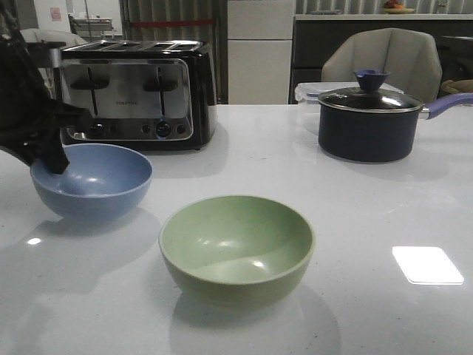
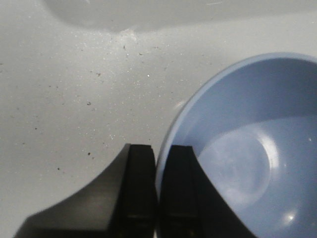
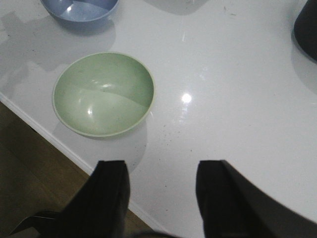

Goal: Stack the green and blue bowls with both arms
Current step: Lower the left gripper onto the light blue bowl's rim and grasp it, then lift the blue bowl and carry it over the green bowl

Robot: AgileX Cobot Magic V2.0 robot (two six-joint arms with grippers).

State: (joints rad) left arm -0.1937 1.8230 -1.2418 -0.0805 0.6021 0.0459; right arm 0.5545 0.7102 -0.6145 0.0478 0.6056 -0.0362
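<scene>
The dusty blue bowl [image 1: 92, 181] sits at the left of the white table, in front of the toaster. My left gripper [image 1: 55, 164] is shut on its left rim, one finger inside and one outside; in the left wrist view the gripper [image 2: 157, 153] pinches the blue bowl's [image 2: 247, 148] rim. The pale green bowl [image 1: 236, 248] stands upright and empty in the middle near the front edge. My right gripper [image 3: 161, 171] is open and empty above the table's front edge, with the green bowl [image 3: 103, 94] and blue bowl [image 3: 79, 10] beyond it. It is out of the front view.
A black and chrome toaster [image 1: 137, 92] stands at the back left. A dark lidded pot [image 1: 367, 122] with a blue handle stands at the back right, with a clear container behind it. A chair [image 1: 384, 59] is beyond the table. The table's front edge [image 3: 44, 131] drops to a wooden floor.
</scene>
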